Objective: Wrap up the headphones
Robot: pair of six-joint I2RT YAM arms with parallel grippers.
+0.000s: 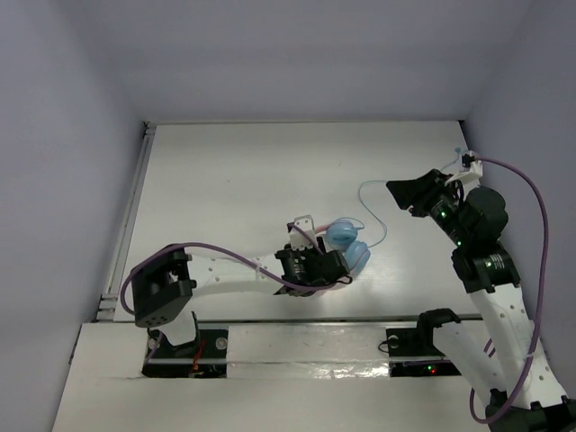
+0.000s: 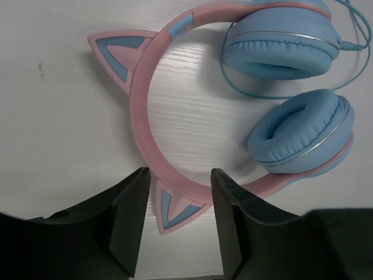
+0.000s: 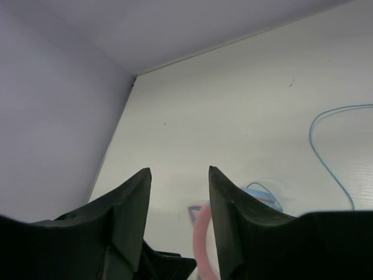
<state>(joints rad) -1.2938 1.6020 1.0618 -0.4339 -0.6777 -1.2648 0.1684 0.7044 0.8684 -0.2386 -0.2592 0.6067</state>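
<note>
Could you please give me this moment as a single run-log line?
headphones: flat on table, cord loose | left claw: open over pink headband | right claw: open, empty, beside cord

"How many things are you counting on the surface point(image 1: 252, 180)?"

"I'm counting one pair of headphones point(image 2: 140, 116). It's showing two blue ear cups point(image 2: 280, 44), two pink cat ears point(image 2: 116, 55) and one thin blue cord point(image 3: 312, 137)."

"And the machines?"

"I'm seeing two, the left arm point(image 1: 225, 279) and the right arm point(image 1: 490, 270). I'm making out two left fingers point(image 2: 131, 216) and two right fingers point(image 3: 131, 216), so four black ones."

"Any cables?"

"I'm spotting two purple cables point(image 1: 207, 247), one trailing along each arm."
</note>
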